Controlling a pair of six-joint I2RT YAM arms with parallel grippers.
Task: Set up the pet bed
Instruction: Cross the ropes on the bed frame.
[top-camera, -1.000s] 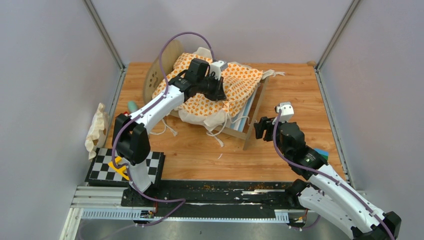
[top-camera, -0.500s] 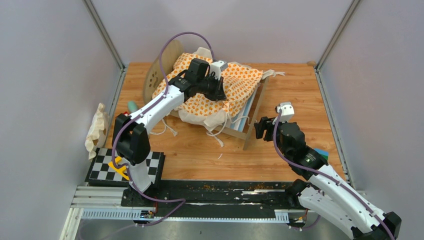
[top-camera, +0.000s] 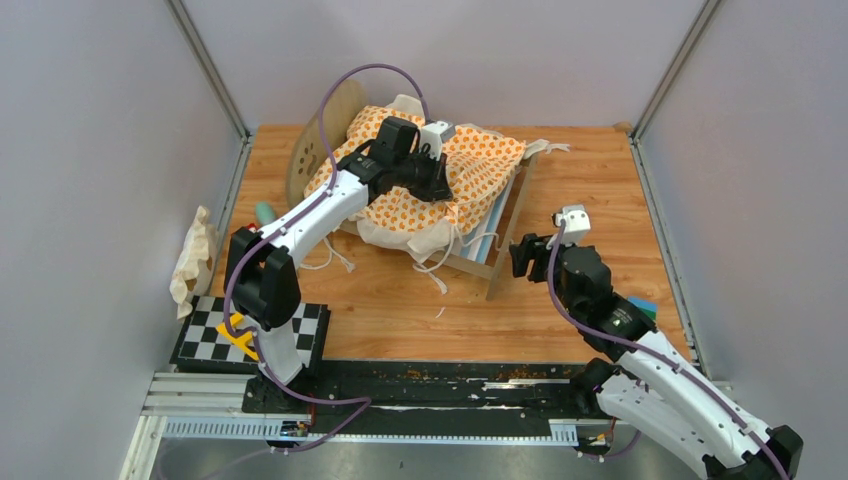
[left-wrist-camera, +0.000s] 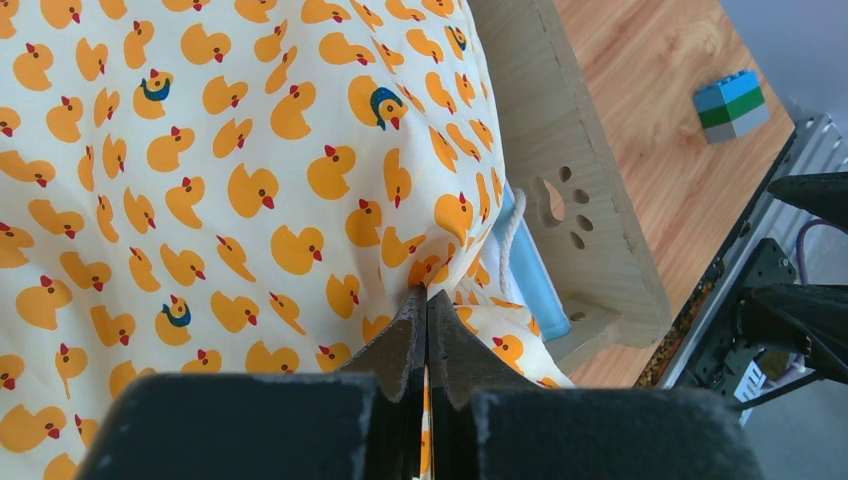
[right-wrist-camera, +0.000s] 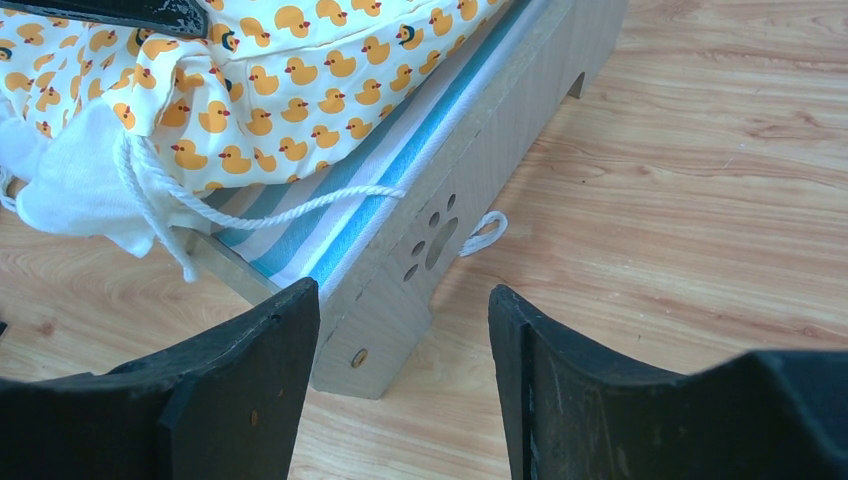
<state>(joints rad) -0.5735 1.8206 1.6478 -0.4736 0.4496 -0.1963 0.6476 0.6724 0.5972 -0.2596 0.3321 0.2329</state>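
The pet bed (top-camera: 505, 240) is a light-wood frame with a blue-white striped base (right-wrist-camera: 340, 210), standing at the back middle of the table. Its near end board (right-wrist-camera: 430, 240) carries a paw-print cutout, and its round board (top-camera: 325, 130) stands at the left end. An orange duck-print cushion (top-camera: 470, 175) with white ties lies crumpled over the frame. My left gripper (top-camera: 437, 183) rests on top of it, shut on a fold of the cushion (left-wrist-camera: 250, 180). My right gripper (top-camera: 520, 256) hangs open just in front of the near end board's corner, touching nothing.
A small cream pillow (top-camera: 193, 258) lies against the left wall, with a teal object (top-camera: 264, 212) near it. A checkerboard plate (top-camera: 250, 335) sits at the left arm's base. A blue-green block (left-wrist-camera: 733, 104) lies on the table at the right.
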